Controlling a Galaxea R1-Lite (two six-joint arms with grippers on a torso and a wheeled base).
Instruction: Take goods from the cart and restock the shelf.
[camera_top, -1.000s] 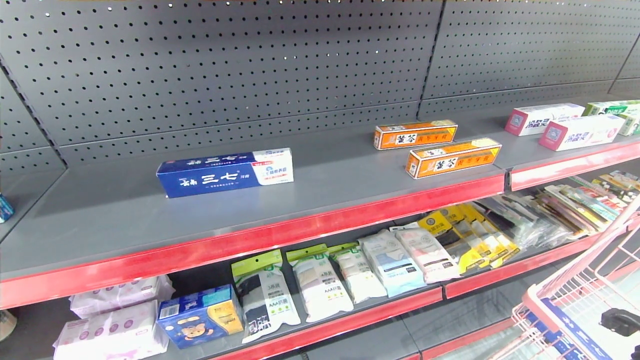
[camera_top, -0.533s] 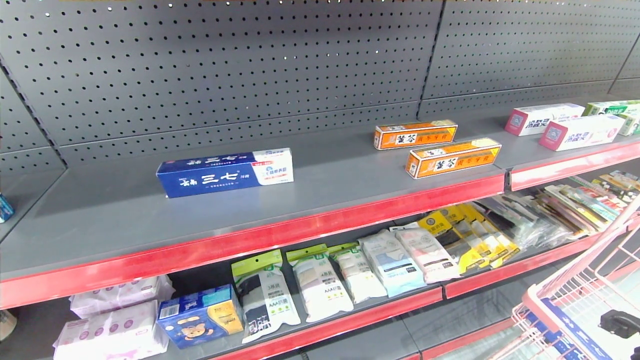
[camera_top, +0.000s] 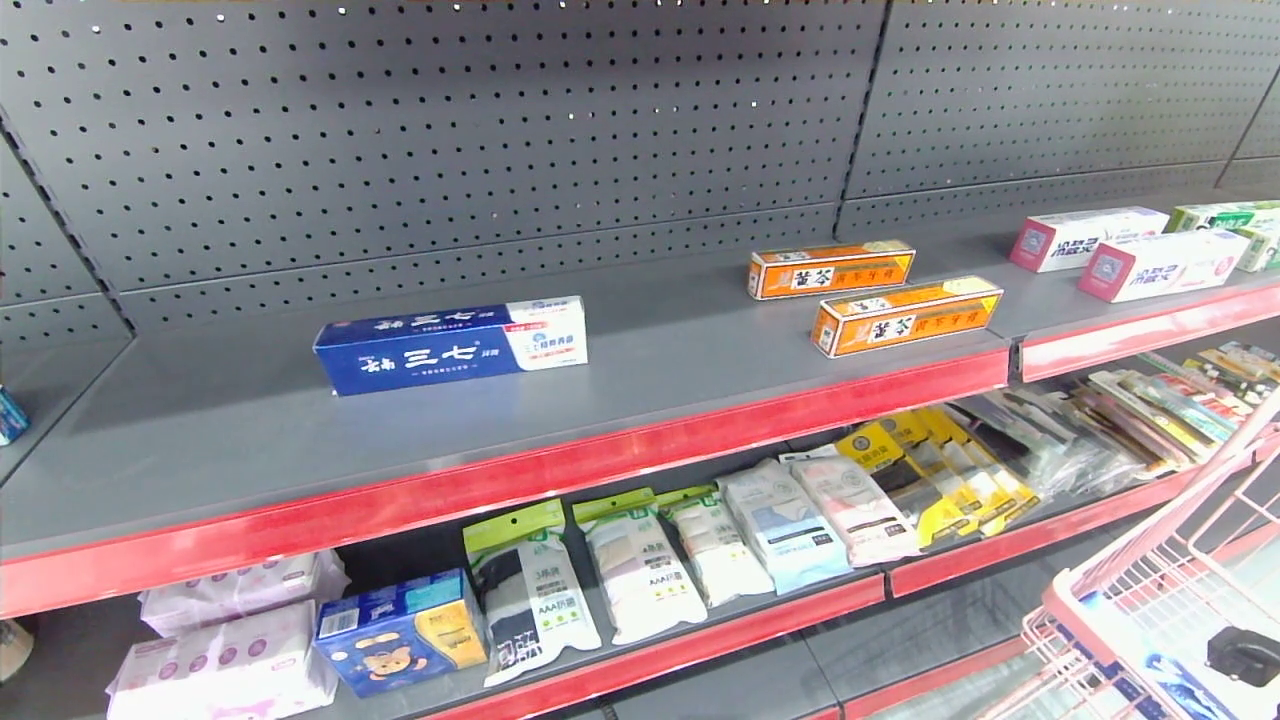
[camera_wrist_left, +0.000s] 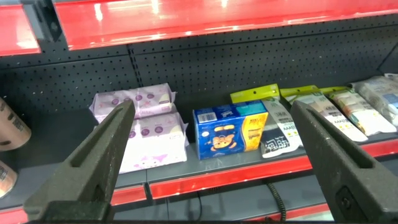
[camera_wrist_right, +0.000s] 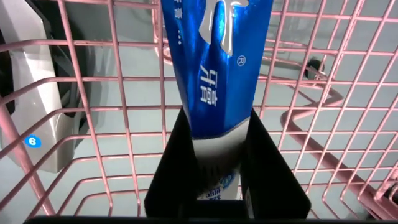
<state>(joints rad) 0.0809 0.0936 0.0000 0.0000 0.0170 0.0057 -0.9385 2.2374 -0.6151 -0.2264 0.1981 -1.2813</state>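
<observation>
Right claw (camera_wrist_right: 221, 127) was clamped on the blue toothpaste box (camera_wrist_right: 214, 56), down inside the pink cart (camera_top: 1062, 603) at lower right of the head view, the box's long axis running straight out from the claw. The matching blue box (camera_top: 450, 345) lay lengthwise at centre-left of the grey top shelf (camera_top: 700, 350), well apart, so the carry looked up-and-left. Left claw (camera_wrist_left: 212, 109) was spread wide, empty

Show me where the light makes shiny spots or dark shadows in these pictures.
Left wrist view: white glare streaks on the red shelf edge overhead. Head view: the upper shelf shades the packets beneath. Right wrist view: the blue box looks dimmer where the right gripper holds it.
</observation>
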